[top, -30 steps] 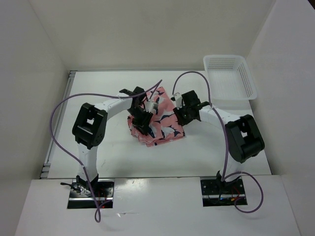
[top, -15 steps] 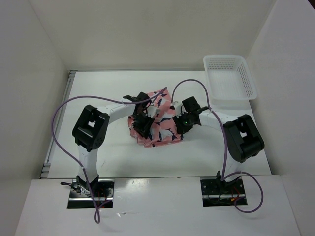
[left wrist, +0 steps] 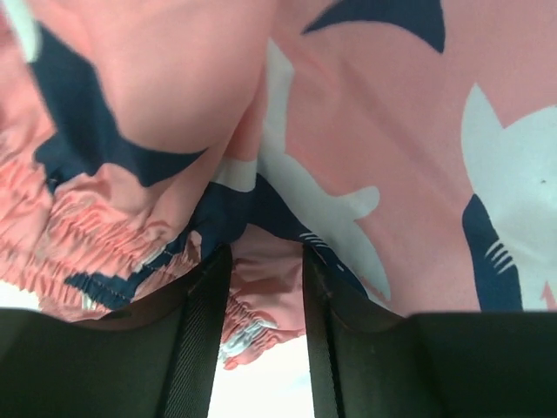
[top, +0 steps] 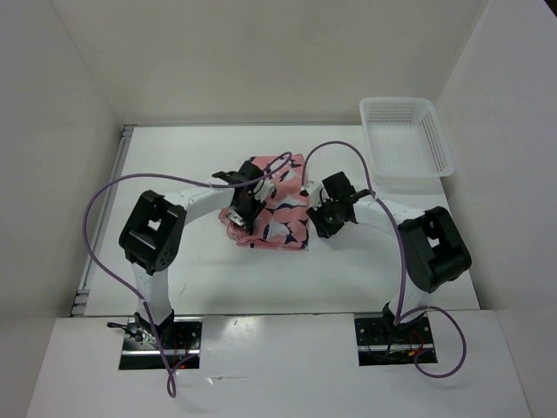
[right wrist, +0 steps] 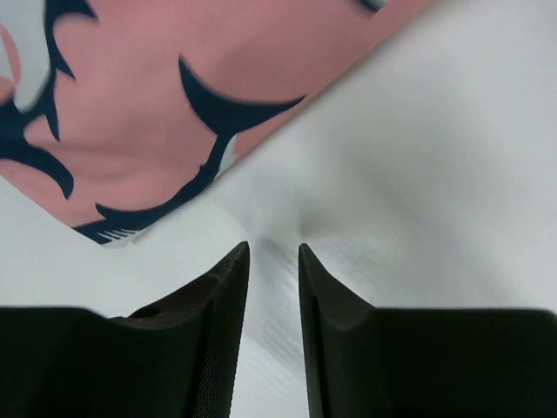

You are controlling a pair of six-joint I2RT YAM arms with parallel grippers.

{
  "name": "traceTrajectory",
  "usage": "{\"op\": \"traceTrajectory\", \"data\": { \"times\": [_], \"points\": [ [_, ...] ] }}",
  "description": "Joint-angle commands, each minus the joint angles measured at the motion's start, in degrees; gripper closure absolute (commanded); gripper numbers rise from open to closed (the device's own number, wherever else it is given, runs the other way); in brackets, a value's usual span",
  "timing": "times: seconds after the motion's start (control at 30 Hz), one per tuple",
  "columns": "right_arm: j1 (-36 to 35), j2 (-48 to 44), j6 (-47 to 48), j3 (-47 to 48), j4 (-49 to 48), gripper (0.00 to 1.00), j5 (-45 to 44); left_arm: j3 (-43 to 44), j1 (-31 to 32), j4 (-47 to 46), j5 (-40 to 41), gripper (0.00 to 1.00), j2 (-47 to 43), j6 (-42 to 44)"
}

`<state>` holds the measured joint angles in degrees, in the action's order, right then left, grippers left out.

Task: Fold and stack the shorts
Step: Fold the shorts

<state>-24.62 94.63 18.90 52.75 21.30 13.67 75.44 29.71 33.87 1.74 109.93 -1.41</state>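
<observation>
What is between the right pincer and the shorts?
Only bare white table. The right wrist view shows the right pincer apart from the shorts, with nothing lying between its tips and the cloth's edge.

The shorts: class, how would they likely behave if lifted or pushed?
Probably floppy: the shorts lie in soft folds and drape loosely in the left wrist view. Likely light for their size, since the cloth looks thin. Pushed, they would probably bunch up rather than slide whole, as the creased heap suggests.
</observation>
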Motion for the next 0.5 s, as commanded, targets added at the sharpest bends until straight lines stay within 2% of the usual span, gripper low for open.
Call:
{"op": "traceTrajectory", "data": {
  "times": [0.0, 0.1, 0.23, 0.37, 0.47],
  "points": [
    [-0.43, -0.68, 0.7, 10.4, -2.31, 0.65, -1.89, 5.04, -0.53, 0.05, 2.22, 0.53, -3.4, 1.41],
    [-0.43, 4.57, -0.44, 19.45, -5.21, 0.65, -2.6, 10.59, -0.53, 5.06, -0.41, 0.52, -4.02, 1.41],
    [0.1, 13.11, -3.16, 30.72, -9.25, 0.71, -3.65, 15.79, 0.51, 10.77, -5.94, 0.51, -5.16, 1.41],
    [0.1, 21.63, -5.7, 39.26, -9.26, 0.73, -0.66, 13.69, 3.5, 10.87, -10.52, 0.51, -5.16, 1.41],
    [0.1, 27.35, -11.58, 44.44, -9.95, 0.76, 1.44, 7.98, 4.65, 6.92, -12.1, 0.51, -5.16, 1.41]
  ]
}}
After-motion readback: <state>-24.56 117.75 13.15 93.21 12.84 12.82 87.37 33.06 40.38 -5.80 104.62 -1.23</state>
